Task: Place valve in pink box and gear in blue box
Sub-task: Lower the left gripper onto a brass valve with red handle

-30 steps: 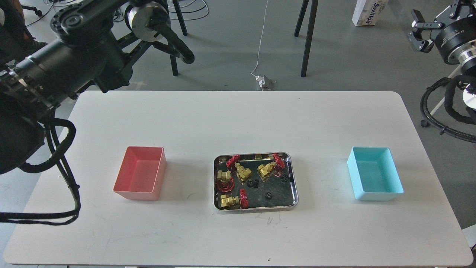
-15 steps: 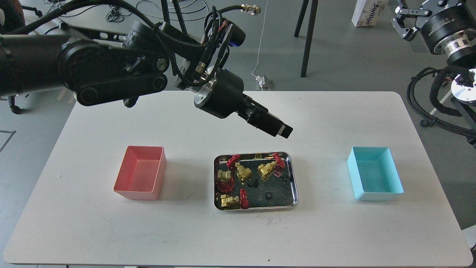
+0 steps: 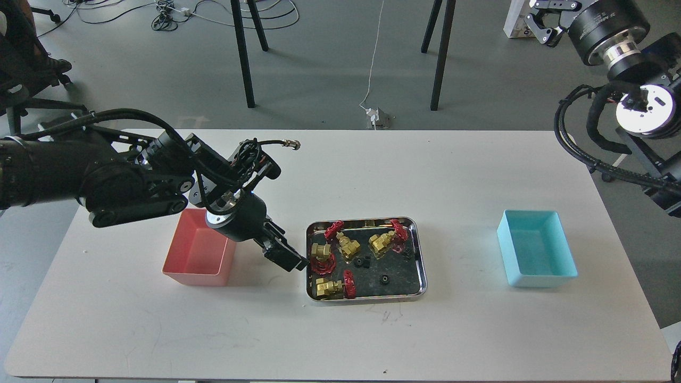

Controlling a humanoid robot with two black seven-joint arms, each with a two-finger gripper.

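Steel tray [image 3: 420,250] sits at table [image 3: 340,170] centre, w/ four valves and three gears inside. Taking the tray as a clock face: one valve [image 3: 321,254] at approx. 9 o'clock, one [image 3: 332,287] at 7 o'clock, one [image 3: 345,242] at 11 o'clock, one [image 3: 387,239] at 1 o'clock. Each has a brass body and a red handwheel. Gears are tiny and black: one [image 3: 363,261] near the centre, one [image 3: 383,278] at 5 o'clock, one [image 3: 406,254] at 3 o'clock near the right wall, hard to make out.

Pink box [image 3: 186,266] stands at 9 o'clock from the tray, well apart, and nothing shows inside it; blue box [image 3: 537,250] at 3 o'clock, also well apart, also nothing inside.

Left gripper [image 3: 290,259] is low, between pink box and tray, its tip just beside the tray's left rim and near the 9 o'clock valve. It is dark and seen at an angle, so I cannot tell if the fingers are spread or pressed together; no part is seen in it. Left arm body covers the far right corner of the pink box.

Right gripper [image 3: 542,24] is up at 1 o'clock of the view, beyond the table, far from all parts. Its fingers look spread, w/ nothing between them.
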